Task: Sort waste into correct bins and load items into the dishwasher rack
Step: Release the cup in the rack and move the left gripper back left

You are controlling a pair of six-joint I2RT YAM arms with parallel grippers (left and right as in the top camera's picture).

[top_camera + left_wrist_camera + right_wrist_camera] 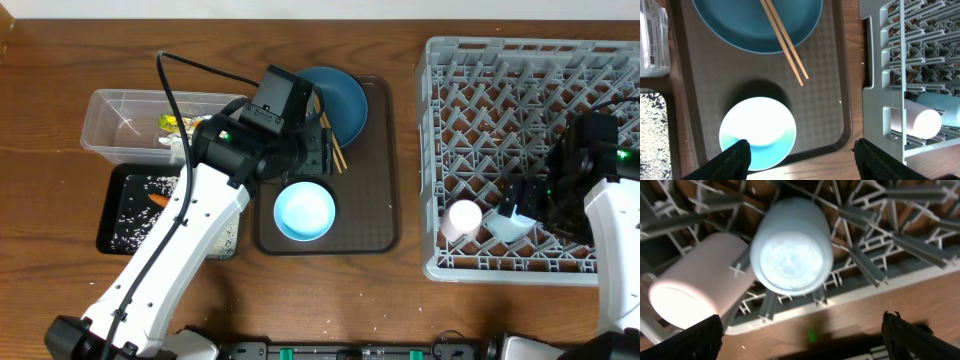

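Observation:
My left gripper (318, 158) hangs open over the brown serving tray, nothing between its fingers (735, 160). Under it lie the wooden chopsticks (785, 42), resting across the blue plate (757, 25) and onto the tray. The light blue bowl (758, 132) stands just below them, by my left fingertip. In the dishwasher rack (520, 100) the light blue cup (791, 247) stands upside down beside the pinkish-white cup (695, 290), which also stands upside down. My right gripper (802, 322) is wide open just in front of the blue cup, holding nothing.
The clear tub (110, 120) at the far left holds a yellow-green wrapper (172, 124). The black tray (125, 185) below it carries rice grains and a carrot (158, 200). The brown serving tray (380, 200) sits between the bins and the rack.

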